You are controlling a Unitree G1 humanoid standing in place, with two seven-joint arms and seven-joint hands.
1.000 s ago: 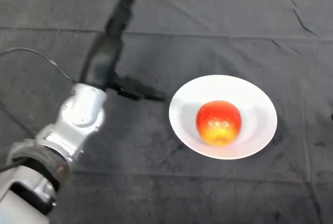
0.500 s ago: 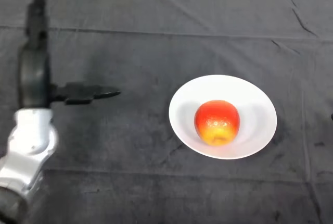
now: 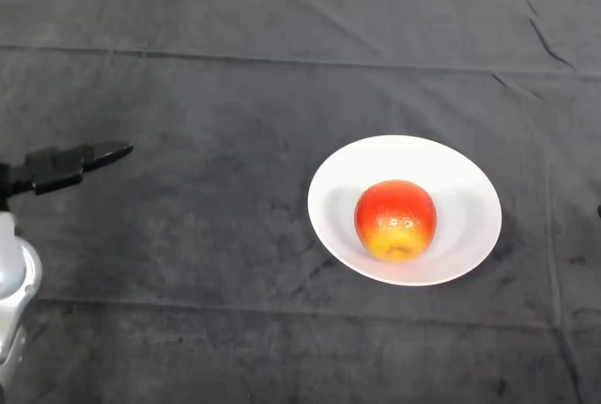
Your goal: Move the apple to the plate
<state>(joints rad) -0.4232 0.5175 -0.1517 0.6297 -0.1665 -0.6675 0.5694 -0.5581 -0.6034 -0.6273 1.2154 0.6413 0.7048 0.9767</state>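
Observation:
A red and yellow apple (image 3: pixel 395 219) sits in the middle of the white plate (image 3: pixel 472 184), right of the table's centre. My left hand (image 3: pixel 64 165) is far off at the view's left edge, well apart from the plate. Only its black thumb shows, stretched out straight toward the right and holding nothing. The rest of the hand is cut off by the edge. A piece of the silver-grey arm (image 3: pixel 13 277) shows below it.
A dark wrinkled cloth (image 3: pixel 235 263) covers the whole table. A pale strip of table edge runs along the top of the view.
My arm has swung away from the plate to the left and is now mostly out of the view. The apple and plate have stayed put.

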